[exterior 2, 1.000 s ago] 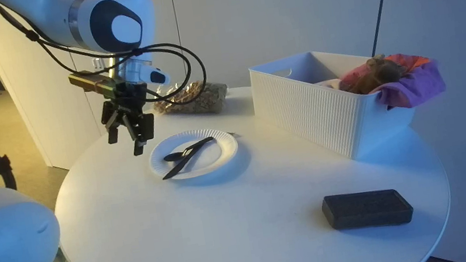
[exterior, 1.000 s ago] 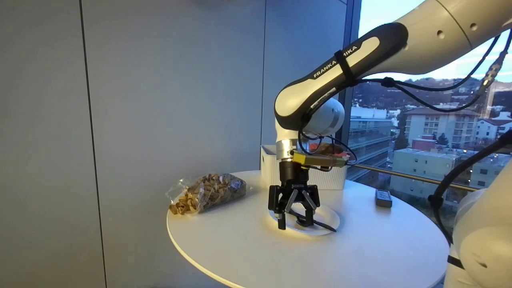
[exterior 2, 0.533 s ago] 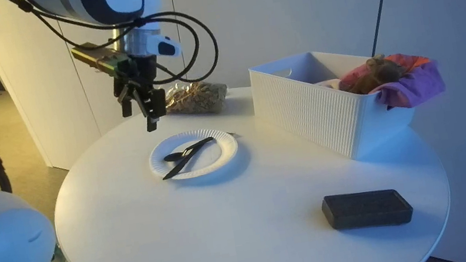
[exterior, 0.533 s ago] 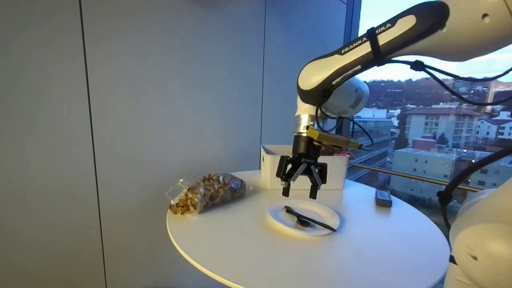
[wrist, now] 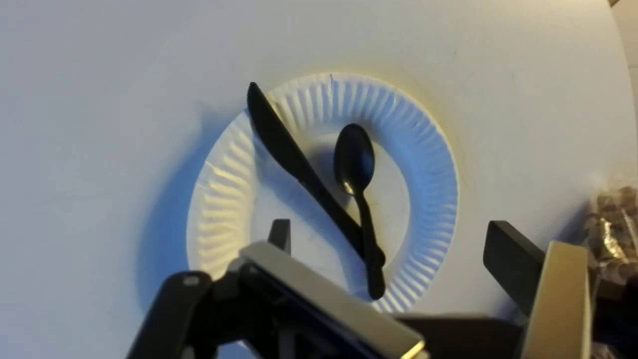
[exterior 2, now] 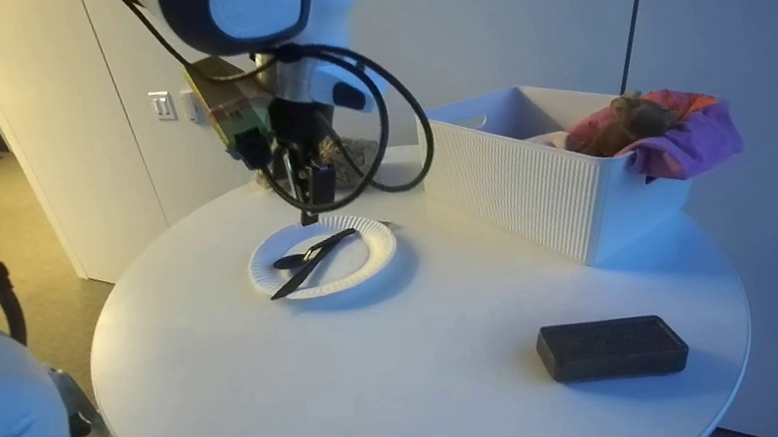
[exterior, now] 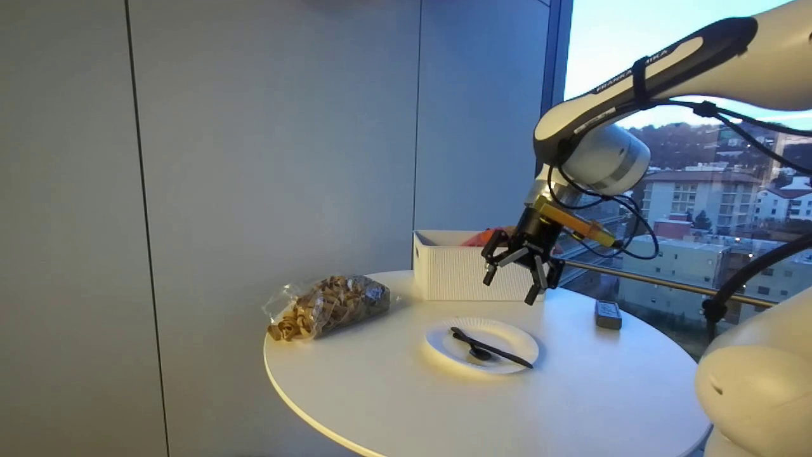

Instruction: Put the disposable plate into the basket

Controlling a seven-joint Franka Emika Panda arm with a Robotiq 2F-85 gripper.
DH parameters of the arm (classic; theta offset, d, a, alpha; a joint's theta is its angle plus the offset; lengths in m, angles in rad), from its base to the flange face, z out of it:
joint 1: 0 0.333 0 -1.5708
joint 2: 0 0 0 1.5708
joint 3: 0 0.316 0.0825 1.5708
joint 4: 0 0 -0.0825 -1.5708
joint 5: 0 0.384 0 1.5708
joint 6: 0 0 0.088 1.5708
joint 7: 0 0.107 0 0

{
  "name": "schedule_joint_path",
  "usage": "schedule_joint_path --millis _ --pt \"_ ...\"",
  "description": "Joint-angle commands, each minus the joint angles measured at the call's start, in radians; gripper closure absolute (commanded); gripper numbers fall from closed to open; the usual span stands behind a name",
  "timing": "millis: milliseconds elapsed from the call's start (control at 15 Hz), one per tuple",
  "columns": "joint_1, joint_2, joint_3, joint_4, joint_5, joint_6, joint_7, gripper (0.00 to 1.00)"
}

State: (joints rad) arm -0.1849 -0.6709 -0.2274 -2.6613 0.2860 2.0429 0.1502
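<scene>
The disposable plate is white and round with a ridged rim, and lies flat on the table; it also shows in an exterior view and the wrist view. A black knife and a black spoon lie on it, their handles crossing. The basket is a white ribbed box, also in an exterior view. My gripper is open, empty and tilted, above the table and apart from the plate. In the wrist view its fingers stand wide apart, one over the plate, one past its rim.
A clear bag of brown snacks lies near the table's edge. A dark block lies on the table. A purple and orange cloth and a brown plush toy fill one end of the basket. Cables loop beside the wrist.
My open gripper has risen, moved to the right in both exterior views, and gone from upright to tilted. The plate, cutlery and basket have not moved.
</scene>
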Motion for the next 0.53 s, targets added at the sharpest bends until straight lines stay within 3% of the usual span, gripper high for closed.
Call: schedule_joint_path --millis 0,333,467 --pt "-0.074 0.027 0.006 -0.075 0.014 0.15 0.036 0.0" --pt "-0.15 0.111 0.034 -0.096 -0.056 0.26 0.115 0.0" --pt "-0.115 0.138 -0.005 -0.096 -0.012 0.227 0.058 0.0"
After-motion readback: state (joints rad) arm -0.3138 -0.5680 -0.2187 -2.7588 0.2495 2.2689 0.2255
